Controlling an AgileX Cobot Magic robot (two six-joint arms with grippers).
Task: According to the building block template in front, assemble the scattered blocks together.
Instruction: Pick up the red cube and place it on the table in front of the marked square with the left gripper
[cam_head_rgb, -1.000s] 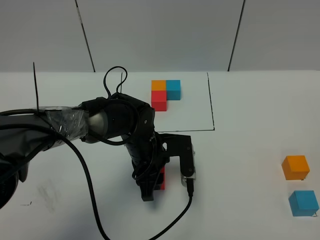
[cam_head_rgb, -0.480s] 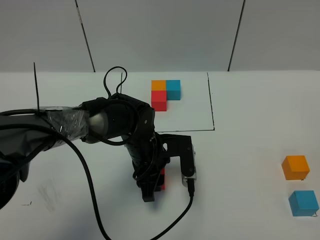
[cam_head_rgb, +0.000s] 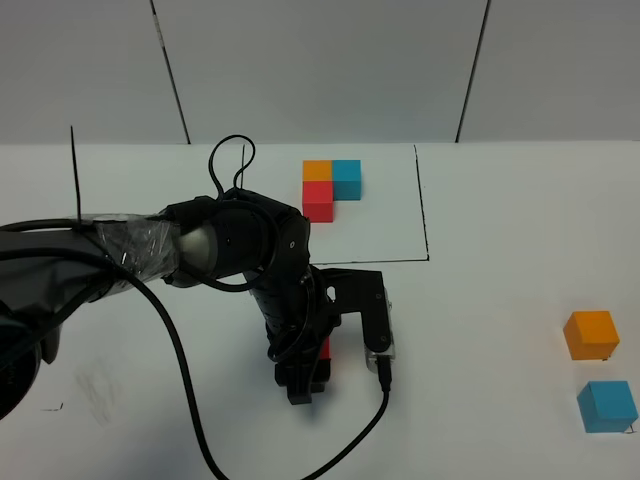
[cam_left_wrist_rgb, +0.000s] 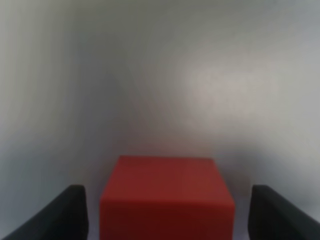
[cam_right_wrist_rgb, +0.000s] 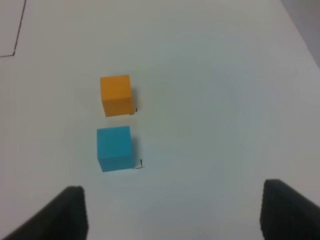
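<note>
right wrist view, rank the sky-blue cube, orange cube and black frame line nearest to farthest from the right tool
1. sky-blue matte cube, in front
2. orange matte cube, just beyond the blue
3. thin black frame line, far beyond both

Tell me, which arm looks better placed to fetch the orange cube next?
Probably the right. Its wrist view shows the orange cube and blue cube lying ahead of the open right gripper. The left gripper stands open around the red cube, well across the table from them.
</note>
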